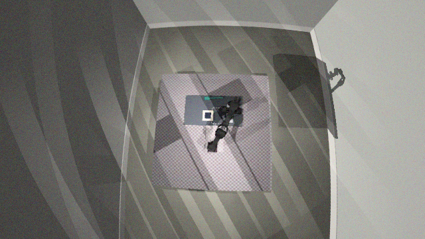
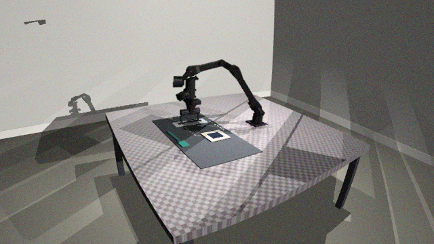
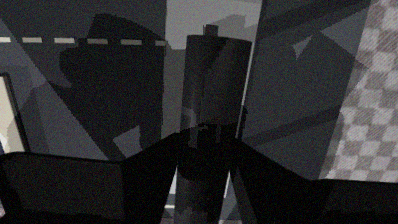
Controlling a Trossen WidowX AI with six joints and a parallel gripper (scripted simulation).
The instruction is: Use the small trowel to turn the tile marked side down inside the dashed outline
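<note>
My gripper (image 2: 190, 111) (image 3: 204, 142) is shut on the dark bar handle of the trowel (image 2: 182, 124) (image 3: 217, 80). Its fingertips press on both sides of the bar. The pale flat blade appears held slightly above the mat (image 1: 192, 114) (image 2: 220, 156), with a shadow below. From above, the arm hides most of the trowel. The cream tile (image 1: 208, 111) (image 2: 226, 137) (image 3: 11, 115) lies flat on the mat, its dark square mark facing up. It is beside the dashed outline (image 3: 64, 40), which lies between it and the trowel and is partly hidden.
A teal flat-ended tool (image 1: 207, 98) (image 2: 183, 144) lies along the mat's edge away from the arm base (image 1: 212, 147) (image 2: 256, 123). The checkered table (image 1: 179, 172) (image 2: 190, 203) extends around the mat. Striped shadows cross everything.
</note>
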